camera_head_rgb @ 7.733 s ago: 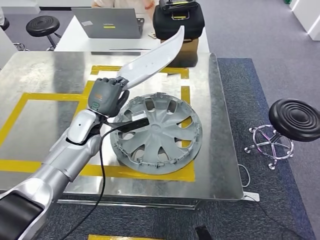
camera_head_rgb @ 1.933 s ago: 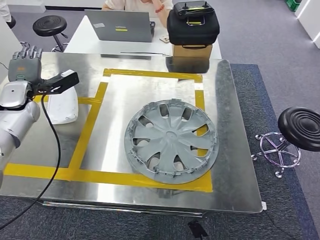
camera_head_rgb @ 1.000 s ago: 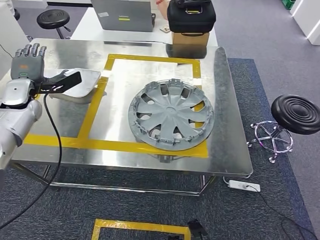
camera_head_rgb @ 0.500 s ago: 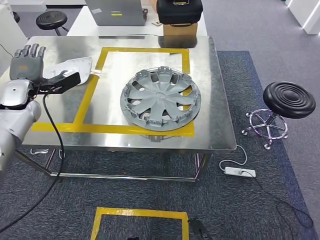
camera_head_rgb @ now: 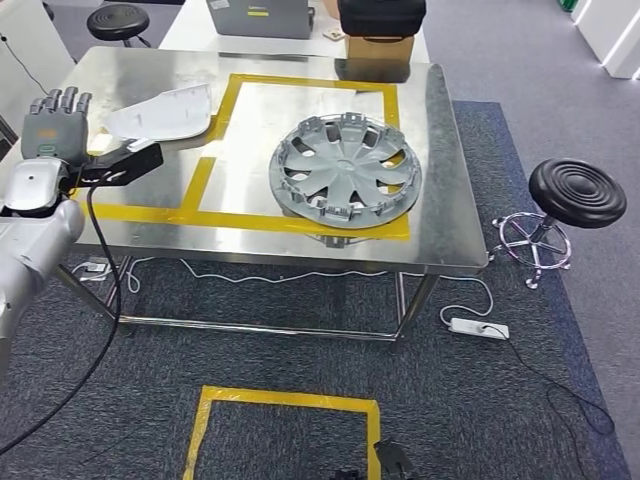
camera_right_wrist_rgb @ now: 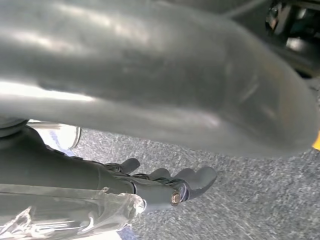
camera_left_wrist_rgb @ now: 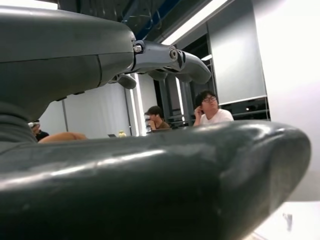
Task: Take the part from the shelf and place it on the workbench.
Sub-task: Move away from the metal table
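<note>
Since half a second ago my view has backed off; the white part (camera_head_rgb: 162, 112) lies on the workbench (camera_head_rgb: 445, 170), upper left. My left hand (camera_head_rgb: 53, 125) hangs empty, fingers spread; right hand (camera_right_wrist_rgb: 166, 185) likewise.

the left hand (camera_left_wrist_rgb: 151, 150) takes up most of the frame, its thick grey thumb (camera_left_wrist_rgb: 170, 185) stretched across the near side and its darker fingers (camera_left_wrist_rgb: 170, 57) extended above it, apart from the thumb, with nothing between them. through the gap, far off, seated people (camera_left_wrist_rgb: 209, 107) show against pale walls, under a bright ceiling light strip (camera_left_wrist_rgb: 196, 20).
</note>
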Controlling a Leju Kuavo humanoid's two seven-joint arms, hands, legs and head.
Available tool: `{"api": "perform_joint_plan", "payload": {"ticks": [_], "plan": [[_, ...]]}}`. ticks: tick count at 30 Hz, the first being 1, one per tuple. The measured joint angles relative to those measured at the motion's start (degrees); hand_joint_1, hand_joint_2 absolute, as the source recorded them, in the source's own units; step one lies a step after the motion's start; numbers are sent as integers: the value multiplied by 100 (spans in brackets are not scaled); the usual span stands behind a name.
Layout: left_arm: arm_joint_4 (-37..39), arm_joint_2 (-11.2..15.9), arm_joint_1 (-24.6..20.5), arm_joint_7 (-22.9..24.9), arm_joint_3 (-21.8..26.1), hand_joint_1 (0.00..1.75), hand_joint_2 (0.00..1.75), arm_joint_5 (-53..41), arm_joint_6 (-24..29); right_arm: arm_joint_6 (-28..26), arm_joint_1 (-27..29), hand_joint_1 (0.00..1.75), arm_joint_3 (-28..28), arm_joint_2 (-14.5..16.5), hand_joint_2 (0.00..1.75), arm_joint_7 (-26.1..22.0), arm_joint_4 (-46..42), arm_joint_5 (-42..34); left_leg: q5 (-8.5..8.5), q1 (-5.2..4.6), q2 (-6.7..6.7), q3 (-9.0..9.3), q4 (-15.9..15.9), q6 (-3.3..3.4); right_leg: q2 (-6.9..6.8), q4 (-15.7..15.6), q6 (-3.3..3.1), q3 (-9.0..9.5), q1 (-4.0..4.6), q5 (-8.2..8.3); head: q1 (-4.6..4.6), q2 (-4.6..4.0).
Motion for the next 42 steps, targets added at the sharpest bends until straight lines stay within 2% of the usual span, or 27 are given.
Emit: {"api": "perform_joint_plan", "payload": {"ticks": [2, 3, 5, 6, 7, 9, 10, 11, 13, 14, 15, 17, 19, 21, 22, 23, 25, 27, 29, 30, 31, 32, 34, 36, 38, 40, 42], "plan": [[0, -3, 13, 0, 2, 0, 0, -2, -16, 0, -6, 0, -1, -1, 0, 1, 0, 0, 238, -24, -6, -286, 3, 26, 5, 645, -48, 104, 41, -300, 19, 0], [0, -4, 20, 0, 3, 0, 0, -2, -23, -1, -13, 0, -1, -1, 0, 1, -1, 0, 347, -33, -10, -411, 6, 18, 7, 593, -85, 346, 66, -261, 23, 0], [0, 2, 20, 4, 7, 0, 0, -1, -30, -2, -29, 0, -1, -1, 0, 0, -1, 0, 463, -41, -11, -520, 11, -29, 7, -194, -132, 977, 103, -273, 19, 0], [1, 5, 19, 11, 9, 0, 0, 2, -37, -3, -37, 0, -1, -1, 0, -1, -2, -1, 517, -41, -7, -543, 6, -57, 10, -484, -146, 1164, 118, -342, 17, 0], [2, 9, 22, 20, 11, 0, 0, 4, -49, -4, -43, 0, -1, -1, 0, -1, -2, -3, 574, -38, -2, -556, -9, -91, 12, -645, -161, 1247, 134, -393, 16, 0], [5, 14, 62, 43, 16, 0, 0, 13, -70, -5, -43, 0, -1, -1, 0, -1, -3, -8, 646, -26, 4, -572, -53, -160, 7, -712, -215, 1187, 136, -294, 26, 0], [7, 26, 102, 60, 28, 0, 0, 22, -78, -5, -44, 0, -1, -1, 0, 1, -3, -10, 563, -22, 3, -599, -22, -194, 1, -731, -254, 1149, 127, -220, 24, 0], [9, 42, 157, 80, 54, 0, 0, 36, -81, -5, -44, 0, -1, 0, 0, 2, -3, -10, 363, -20, 2, -649, 107, -222, -4, -757, -289, 1092, 114, -138, 14, 0], [16, 75, 304, 124, 116, 0, 0, 67, -80, -6, -32, 0, -1, 0, 0, 3, -3, -11, -226, -10, 1, -810, 703, -267, -4, -774, -330, 937, 105, 16, -7, 0], [21, 85, 405, 140, 146, 0, 0, 80, -70, -7, -18, 0, -2, 0, 0, 3, -3, -10, -441, -6, 1, -888, 1081, -286, -3, -773, -337, 843, 104, 94, -13, 0], [27, 93, 511, 151, 169, 0, 0, 89, -59, -7, -4, 0, -2, 0, 0, 3, -3, -10, -521, -1, 1, -929, 1385, -300, -4, -771, -338, 750, 104, 168, -12, 0], [38, 103, 700, 166, 222, 0, 0, 99, -39, -8, 9, 0, -3, 0, 0, 2, -3, -8, -311, 20, 2, -812, 1564, -321, -8, -764, -324, 545, 104, 323, -14, 0], [42, 102, 784, 178, 258, 0, 0, 115, -46, -9, 6, 0, -4, -1, 0, 1, -5, -6, -113, 55, 4, -346, 1114, -343, -11, -753, -279, 354, 111, 470, -15, 0], [42, 94, 829, 211, 282, 0, 0, 173, -96, -13, 2, 0, -5, -4, 0, 0, -14, -2, -272, 59, -3, 221, 367, -309, -16, -735, -220, 234, 121, 602, 1, 0], [44, 92, 890, 252, 309, 0, 0, 228, -158, -14, 2, 0, -7, -6, 0, 0, -18, 2, -364, 38, -4, 382, 110, -269, -17, -747, -190, 204, 112, 665, 6, 0], [52, 91, 999, 311, 350, 0, 0, 304, -241, -14, 11, 0, -9, -5, 0, 0, -20, 6, -396, 7, -4, 431, -36, -209, -17, -768, -158, 187, 88, 727, 16, 0], [90, 92, 1335, 472, 464, 0, 87, 496, -470, -8, 53, 0, -11, -2, 0, 2, -17, 21, -322, -31, 24, 385, -67, -100, -14, -775, -95, 139, 33, 713, 14, 0], [148, 84, 1804, 688, 634, 0, 175, 787, -792, 4, 106, 0, -12, 9, 0, 11, -15, 57, -233, -33, 51, 335, -79, -14, -14, -433, -48, 11, 13, 315, 42, 0], [213, 73, 2437, 895, 899, 0, 175, 1178, -1084, 16, 128, 0, -12, 17, 0, 26, -14, 103, -154, -37, 78, 252, -79, 14, -14, 294, -22, -177, 13, -212, 76, 0], [244, 67, 2798, 961, 1054, 0, 175, 1374, -1151, 22, 134, 0, -12, 17, 0, 32, -14, 121, -119, -40, 98, 204, -78, 15, -14, 627, -16, -234, 13, -335, 80, 0], [272, 57, 3159, 999, 1218, 0, 175, 1546, -1171, 26, 147, 0, -13, 17, 0, 44, -14, 137, -85, -43, 115, 153, -76, 12, -14, 822, -17, -221, 15, -337, 80, 0], [297, 43, 3508, 1015, 1386, 0, 175, 1702, -1162, 29, 166, 0, -13, 16, 0, 54, -14, 146, -54, -44, 127, 105, -74, 7, -14, 822, -26, -107, 18, -244, 81, 0], [339, -19, 4157, 977, 1751, 0, 87, 2029, -1138, 29, 194, 0, -14, 13, 0, 55, -15, 142, -4, -38, 129, 35, -71, -22, 0, 253, -66, 419, 35, -75, 83, 0], [375, -102, 4724, 885, 2165, 0, 0, 2442, -1138, 33, 205, 0, -15, 11, 0, 3, -16, 94, 27, -40, 129, 7, -68, -73, 22, -440, -111, 943, 56, -131, 78, 0], [406, -230, 5184, 769, 2608, 0, 0, 2972, -1240, 42, 249, 0, -39, 9, 0, -95, -16, -20, 49, -48, 130, 1, -73, -112, 29, -715, -127, 1109, 61, -215, 74, 0], [428, -440, 5594, 684, 3128, 0, 0, 3487, -1381, 43, 335, 0, -116, -1, 0, -195, -17, -150, 66, -56, 127, 4, -94, 2, 23, -769, -117, 1114, 56, -210, 72, 0], [446, -657, 5915, 672, 3577, 0, 0, 3729, -1457, 35, 410, 0, -197, -11, 0, -254, -18, -219, 104, -56, 121, 1, -122, 61, 15, -780, -121, 1108, 62, -194, 68, 0]]}}
